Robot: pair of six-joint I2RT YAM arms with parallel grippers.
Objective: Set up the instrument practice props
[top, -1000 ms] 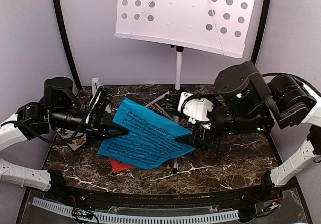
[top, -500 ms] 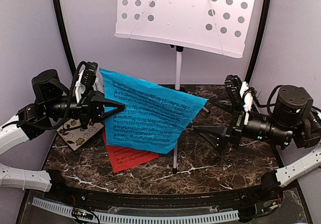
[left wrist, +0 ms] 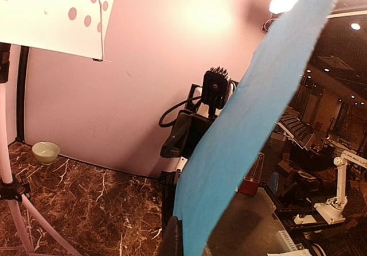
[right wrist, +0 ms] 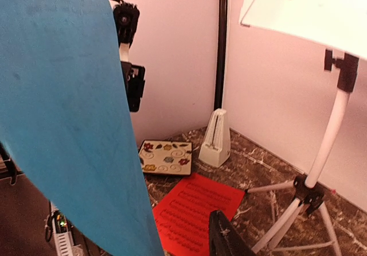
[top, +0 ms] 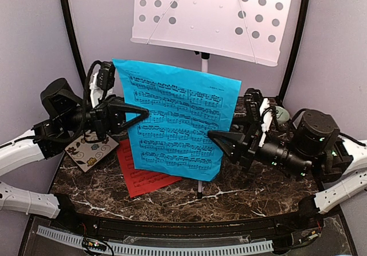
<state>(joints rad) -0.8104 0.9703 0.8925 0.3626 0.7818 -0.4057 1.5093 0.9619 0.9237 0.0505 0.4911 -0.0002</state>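
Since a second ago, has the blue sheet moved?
Yes. The blue sheet has been lifted higher and is now upright, its top nearer the stand.

Overhead camera, high behind the arm bases, looks down toward the far wall and takes in the whole marble table. Left wrist camera, raised and close, faces right past the blue sheet, seen edge-on, toward a green bowl. Right wrist camera faces left toward the metronome and coaster. All three share the sheet and the white music stand
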